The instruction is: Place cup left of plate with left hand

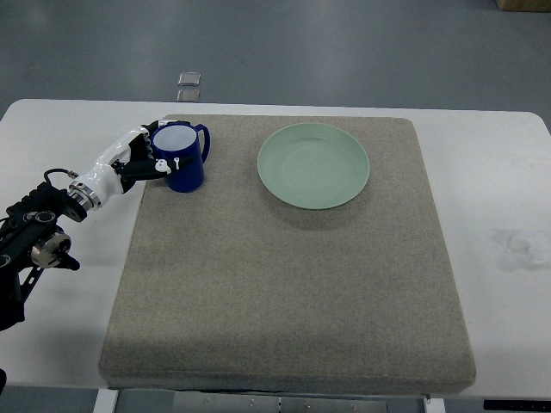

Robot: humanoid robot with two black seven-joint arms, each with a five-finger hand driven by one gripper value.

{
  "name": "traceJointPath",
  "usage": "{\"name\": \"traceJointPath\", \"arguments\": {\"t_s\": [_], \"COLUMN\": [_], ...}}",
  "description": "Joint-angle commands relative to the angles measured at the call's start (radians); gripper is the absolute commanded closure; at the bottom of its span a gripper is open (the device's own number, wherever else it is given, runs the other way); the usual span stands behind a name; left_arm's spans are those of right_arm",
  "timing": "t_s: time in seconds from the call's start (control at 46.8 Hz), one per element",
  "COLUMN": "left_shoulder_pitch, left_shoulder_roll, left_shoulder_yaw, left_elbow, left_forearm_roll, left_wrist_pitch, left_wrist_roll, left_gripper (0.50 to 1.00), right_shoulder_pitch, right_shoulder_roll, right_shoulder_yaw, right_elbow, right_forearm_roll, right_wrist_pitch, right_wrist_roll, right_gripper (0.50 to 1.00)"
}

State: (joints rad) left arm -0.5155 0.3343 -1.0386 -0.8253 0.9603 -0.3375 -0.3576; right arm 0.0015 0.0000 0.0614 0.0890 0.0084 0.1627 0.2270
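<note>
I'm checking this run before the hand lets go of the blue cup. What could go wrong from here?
The left hand wraps its fingers around the blue cup, with one fingertip at the rim; opening or withdrawing carelessly could tip or drag the cup. The cup stands near the grey mat's left edge, so a sideways nudge might push it partly off onto the white table. It is well clear of the green plate, so a collision there seems unlikely.

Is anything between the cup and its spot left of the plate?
Nothing visible. The left hand wraps the blue cup, which already stands on the grey mat left of the green plate, bare mat between them.
</note>
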Motion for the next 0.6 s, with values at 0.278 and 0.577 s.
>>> {"name": "traceJointPath", "arguments": {"t_s": [0.278, 0.577], "left_shoulder_pitch": [0.003, 0.003], "left_shoulder_roll": [0.009, 0.060], "left_shoulder_yaw": [0.000, -0.015], "left_elbow": [-0.017, -0.026], "left_forearm_roll": [-0.015, -0.043], "left_wrist_pitch": [-0.009, -0.058], "left_wrist_roll": [0.002, 0.002], "left_gripper": [0.504, 0.504], "right_shoulder_pitch": [0.000, 0.000], "right_shoulder_roll": [0.000, 0.000], "right_shoulder_yaw": [0.000, 0.000], "right_elbow": [0.000, 0.000], "right_forearm_roll": [0.001, -0.001], "right_wrist_pitch": [0.000, -0.002], "right_wrist_roll": [0.000, 0.000], "right_gripper": [0.568, 0.568]}}
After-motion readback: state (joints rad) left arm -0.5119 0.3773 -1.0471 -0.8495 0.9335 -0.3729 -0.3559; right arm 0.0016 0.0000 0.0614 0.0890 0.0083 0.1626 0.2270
